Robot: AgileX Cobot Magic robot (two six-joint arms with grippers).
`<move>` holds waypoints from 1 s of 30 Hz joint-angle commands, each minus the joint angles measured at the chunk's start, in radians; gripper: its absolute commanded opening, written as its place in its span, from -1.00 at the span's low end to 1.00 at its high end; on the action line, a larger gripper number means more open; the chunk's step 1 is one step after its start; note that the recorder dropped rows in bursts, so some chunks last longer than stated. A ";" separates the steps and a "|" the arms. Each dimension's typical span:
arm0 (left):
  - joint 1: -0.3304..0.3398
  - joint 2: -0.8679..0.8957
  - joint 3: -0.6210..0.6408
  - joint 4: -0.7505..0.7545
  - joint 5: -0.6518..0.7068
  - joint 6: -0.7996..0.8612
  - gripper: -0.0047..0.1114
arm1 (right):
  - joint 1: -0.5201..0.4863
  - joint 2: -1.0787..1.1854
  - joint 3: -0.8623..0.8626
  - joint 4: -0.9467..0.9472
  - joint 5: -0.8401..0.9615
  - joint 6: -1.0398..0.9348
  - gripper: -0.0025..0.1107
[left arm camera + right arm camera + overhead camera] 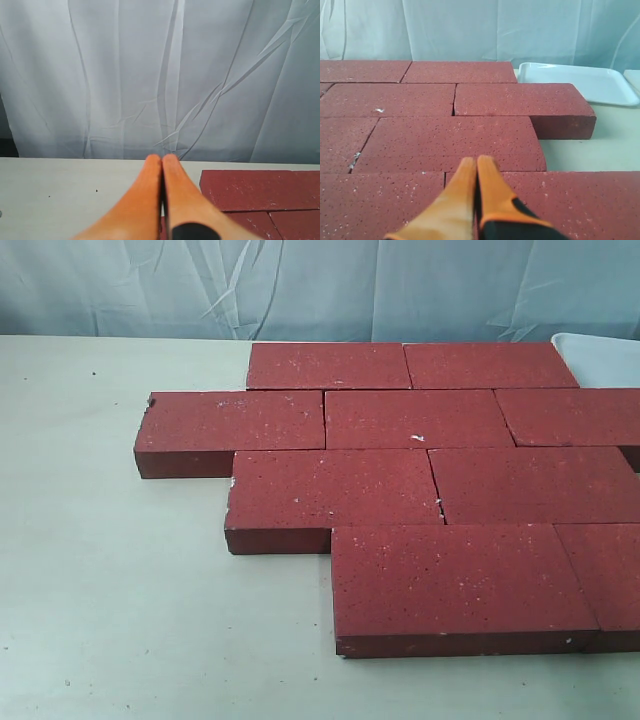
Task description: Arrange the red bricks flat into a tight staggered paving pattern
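Several dark-red bricks (420, 480) lie flat on the pale table in four staggered rows, edges touching. The back row (330, 366) holds two, and the front row (455, 585) runs off the right edge. No gripper appears in the exterior view. My left gripper (162, 159) is shut and empty, hovering over bare table beside the back brick (260, 189). In the right wrist view my right gripper (477, 161) is shut and empty, held above the brick field (450, 142), near a joint between two front bricks.
A white tray (580, 82) sits on the table past the bricks' far right corner, also showing in the exterior view as the tray (600, 355). A wrinkled pale curtain (300, 285) hangs behind the table. Bare tabletop (110, 590) lies left and in front of the bricks.
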 commanded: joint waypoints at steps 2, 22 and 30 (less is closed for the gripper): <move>-0.004 -0.006 0.005 -0.013 -0.008 -0.005 -0.92 | -0.003 -0.007 0.005 0.000 -0.023 -0.006 -0.97; -0.004 -0.410 0.191 0.083 0.250 -0.004 -0.92 | -0.003 -0.007 0.005 0.000 -0.023 -0.006 -0.97; -0.004 -0.544 0.229 0.104 0.422 -0.001 -0.92 | -0.003 -0.007 0.005 0.000 -0.023 -0.006 -0.97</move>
